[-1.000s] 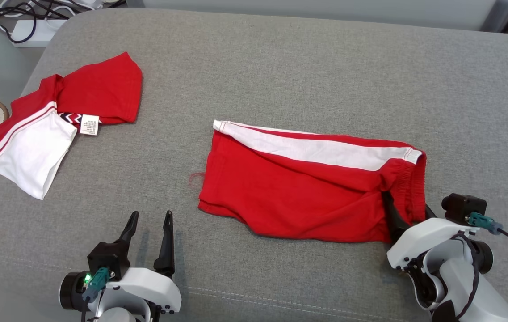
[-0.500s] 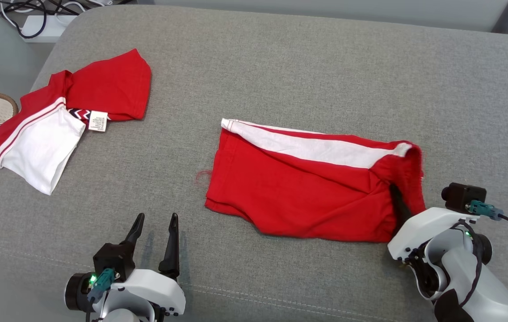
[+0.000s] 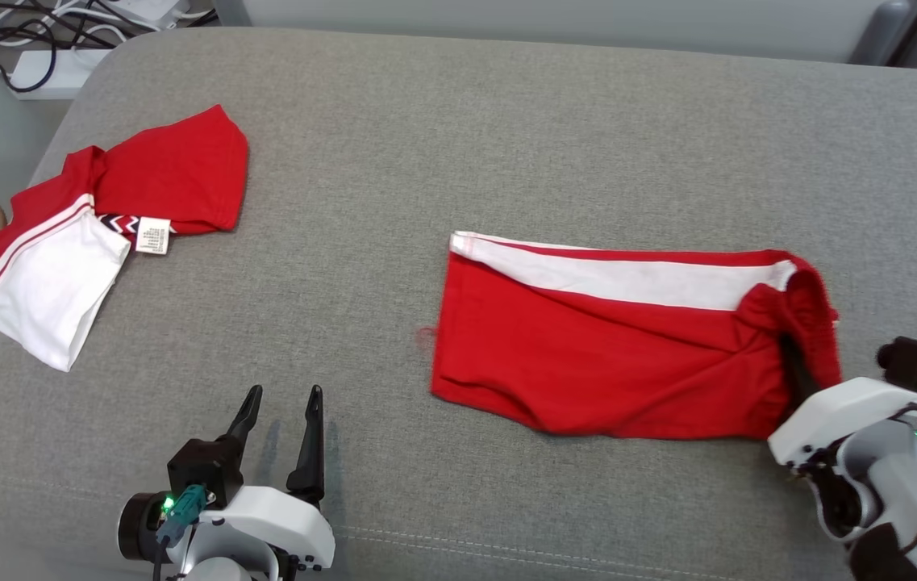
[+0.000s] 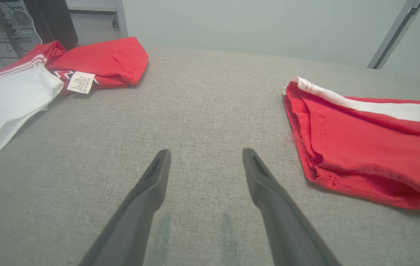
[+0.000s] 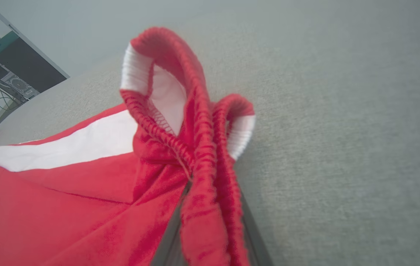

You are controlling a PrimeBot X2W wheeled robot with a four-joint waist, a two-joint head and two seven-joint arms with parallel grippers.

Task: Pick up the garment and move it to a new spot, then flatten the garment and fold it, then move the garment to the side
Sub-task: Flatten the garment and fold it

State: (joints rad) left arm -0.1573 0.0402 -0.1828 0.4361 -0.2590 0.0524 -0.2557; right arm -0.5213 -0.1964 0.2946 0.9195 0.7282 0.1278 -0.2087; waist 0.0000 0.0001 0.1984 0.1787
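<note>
The red shorts (image 3: 603, 355) lie right of centre on the grey cushion (image 3: 506, 121), well apart from the red and white shirt (image 3: 103, 218) at its left end. The right gripper (image 3: 798, 367) is clamped on the bunched waistband (image 5: 200, 173) at the shorts' right end, the elastic looping up over its fingers. The left gripper (image 3: 283, 403) hangs spread wide and empty above bare cushion, near the shorts' left edge.

This looks like the pick-up to move the shorts. To do it well, I'd lift gently so the pinch holds every layer of elastic, raise high enough that the legs clear the cushion, and set down away from the shirt.
</note>
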